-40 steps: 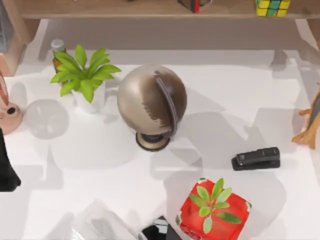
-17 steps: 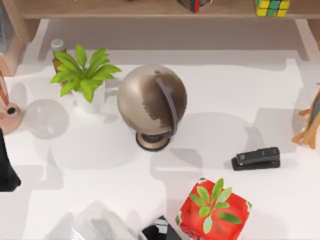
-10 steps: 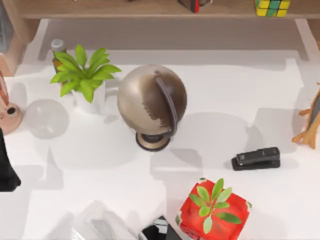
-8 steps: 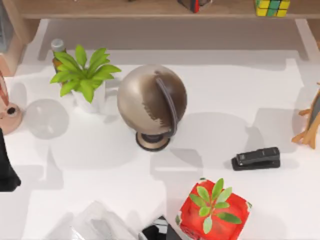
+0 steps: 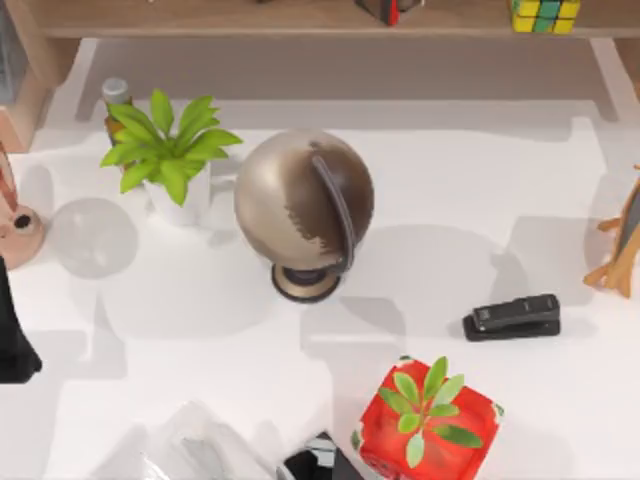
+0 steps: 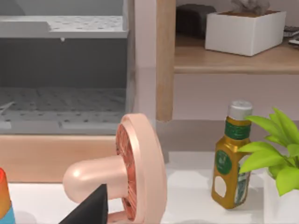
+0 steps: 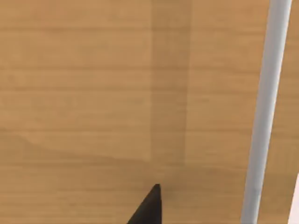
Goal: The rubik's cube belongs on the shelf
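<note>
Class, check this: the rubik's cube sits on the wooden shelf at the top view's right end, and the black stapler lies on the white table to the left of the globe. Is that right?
Not quite. The rubik's cube does sit on the shelf at its right end, but the black stapler lies on the white table to the right of the globe, not the left. The top view shows this.

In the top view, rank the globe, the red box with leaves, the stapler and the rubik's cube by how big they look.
Largest to smallest in the top view:
1. globe
2. red box
3. stapler
4. rubik's cube on the shelf, cropped by the frame edge, so its rank against the stapler is unsure.
</note>
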You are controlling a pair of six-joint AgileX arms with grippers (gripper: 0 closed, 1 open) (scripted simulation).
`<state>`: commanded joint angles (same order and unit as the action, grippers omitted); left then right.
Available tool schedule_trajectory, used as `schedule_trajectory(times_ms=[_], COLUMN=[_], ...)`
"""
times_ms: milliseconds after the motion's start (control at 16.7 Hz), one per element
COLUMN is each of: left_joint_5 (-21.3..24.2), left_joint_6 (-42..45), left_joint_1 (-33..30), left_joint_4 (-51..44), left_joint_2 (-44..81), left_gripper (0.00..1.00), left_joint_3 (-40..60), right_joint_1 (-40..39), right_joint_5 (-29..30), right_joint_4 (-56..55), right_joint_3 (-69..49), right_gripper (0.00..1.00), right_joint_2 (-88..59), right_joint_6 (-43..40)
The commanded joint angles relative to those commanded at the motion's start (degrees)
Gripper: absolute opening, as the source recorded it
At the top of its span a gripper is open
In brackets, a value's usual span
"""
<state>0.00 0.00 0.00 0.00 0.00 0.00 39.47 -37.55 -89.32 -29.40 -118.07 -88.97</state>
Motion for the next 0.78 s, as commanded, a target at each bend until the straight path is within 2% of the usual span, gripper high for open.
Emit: schedule_trajectory(times_ms=[360,780], left_joint_5=[0.0,0.0], left_joint_6=[0.0,0.0], left_joint_1=[0.0,0.0], left_joint_4=[0.0,0.0], left_joint_2=[0.0,0.0], left_gripper=[1.00,1.00], left_joint_3=[0.0,0.0], right_joint_1=[0.0,0.0], right_joint_5=[0.0,0.0], right_joint_4=[0.0,0.0], right_joint_3=[0.0,0.0], right_gripper=[0.02,0.00], right_joint_2=[0.0,0.0], right_joint_6=[0.0,0.0])
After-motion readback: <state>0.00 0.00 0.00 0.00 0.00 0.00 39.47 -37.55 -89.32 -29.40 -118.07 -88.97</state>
